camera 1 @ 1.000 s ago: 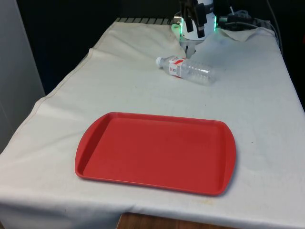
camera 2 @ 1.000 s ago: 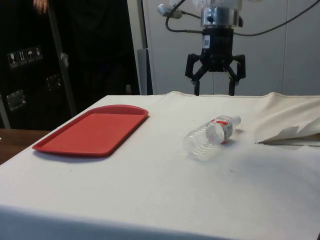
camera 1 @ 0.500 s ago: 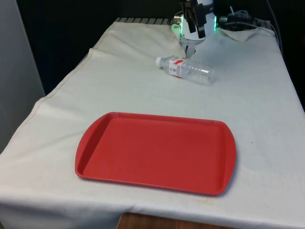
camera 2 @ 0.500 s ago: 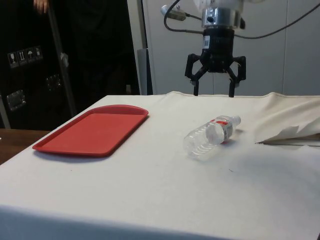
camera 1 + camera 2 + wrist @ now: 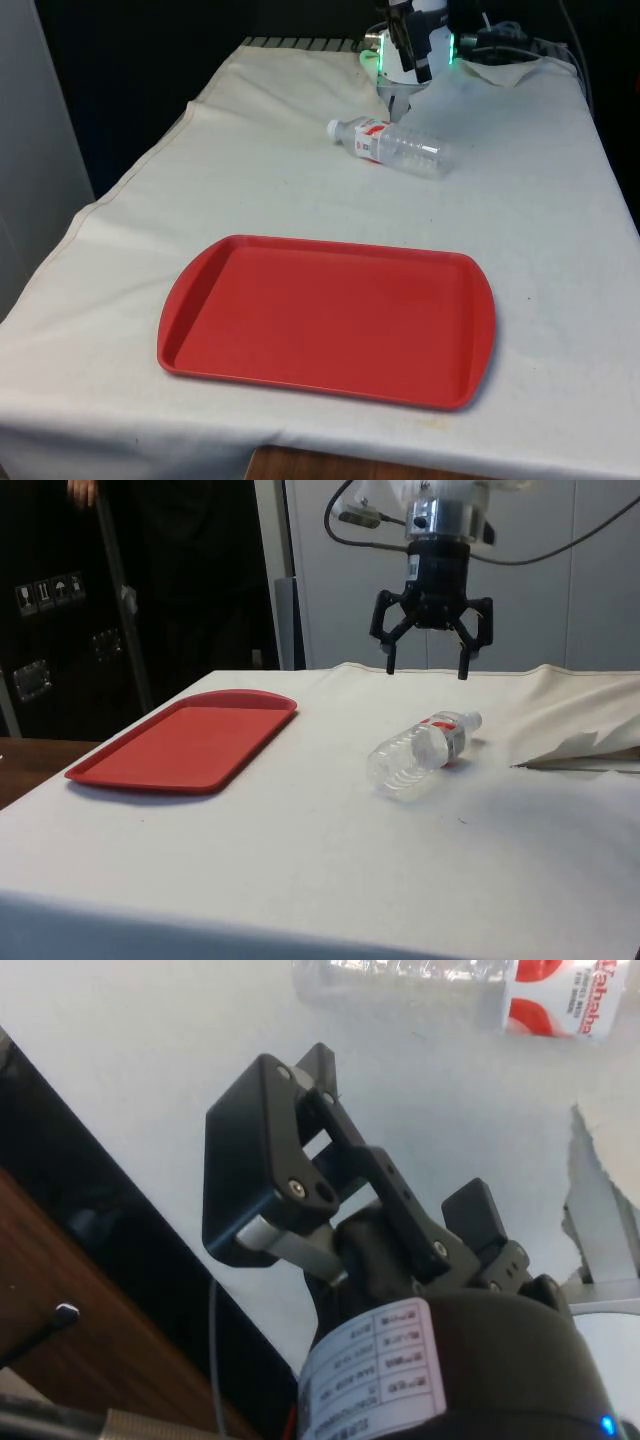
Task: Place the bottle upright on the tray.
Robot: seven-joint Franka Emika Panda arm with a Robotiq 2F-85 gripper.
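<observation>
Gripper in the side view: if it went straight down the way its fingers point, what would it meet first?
Probably the bottle, not the white cloth. The open gripper hangs fingers-down, seemingly above the lying bottle, though depth is hard to judge.

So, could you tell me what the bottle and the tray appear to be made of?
The bottle looks like thin clear plastic: you see through its ribbed body, and it carries a red-and-white label and a white cap. The tray seems to be moulded red plastic, with a smooth, slightly glossy surface and a raised rim.
</observation>
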